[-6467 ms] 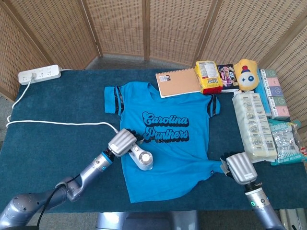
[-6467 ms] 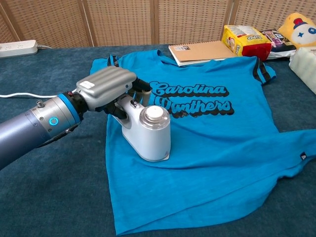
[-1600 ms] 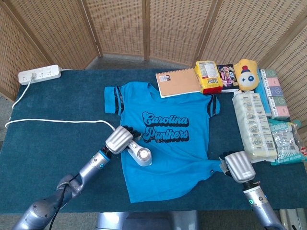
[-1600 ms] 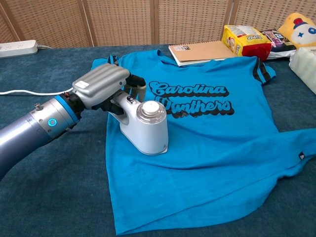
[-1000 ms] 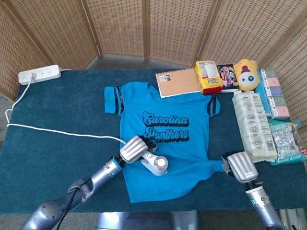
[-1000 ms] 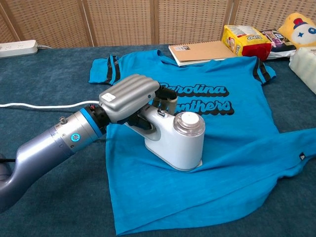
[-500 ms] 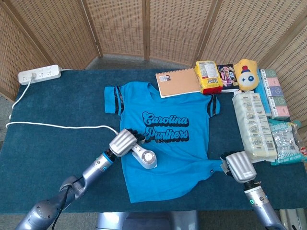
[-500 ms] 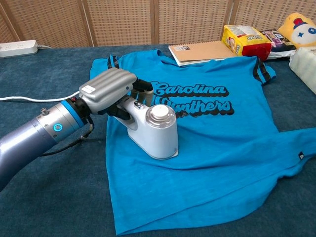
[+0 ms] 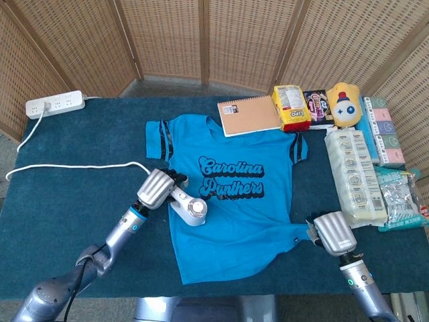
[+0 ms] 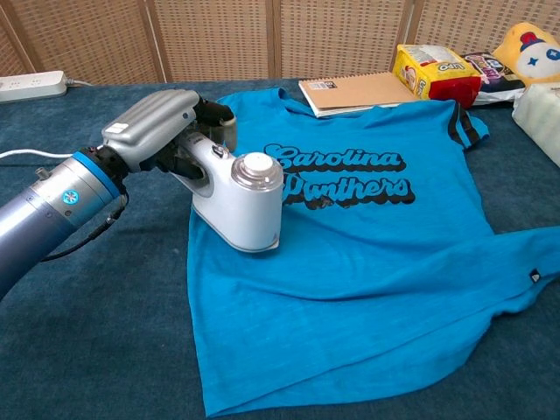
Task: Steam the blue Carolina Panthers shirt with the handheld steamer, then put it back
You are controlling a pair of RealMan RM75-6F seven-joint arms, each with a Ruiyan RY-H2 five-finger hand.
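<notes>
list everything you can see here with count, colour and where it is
shirt: 1, blue, flat mid-table
steamer: 1, white, just above shirt's left edge
power strip: 1, white, far left corner
cord: 1, white, across left side
notebook: 1, tan, above shirt
snack bag: 1, yellow, right of notebook
plush toy: 1, yellow, far right
wrapped packs: several, pale, right edge
left hand: grips steamer handle
right hand: rests at shirt's lower right corner

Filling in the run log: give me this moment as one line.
stage: lifting steamer off shirt | left hand: holds steamer just above shirt, left edge | right hand: on shirt's right hem | cord: plugged in
</notes>
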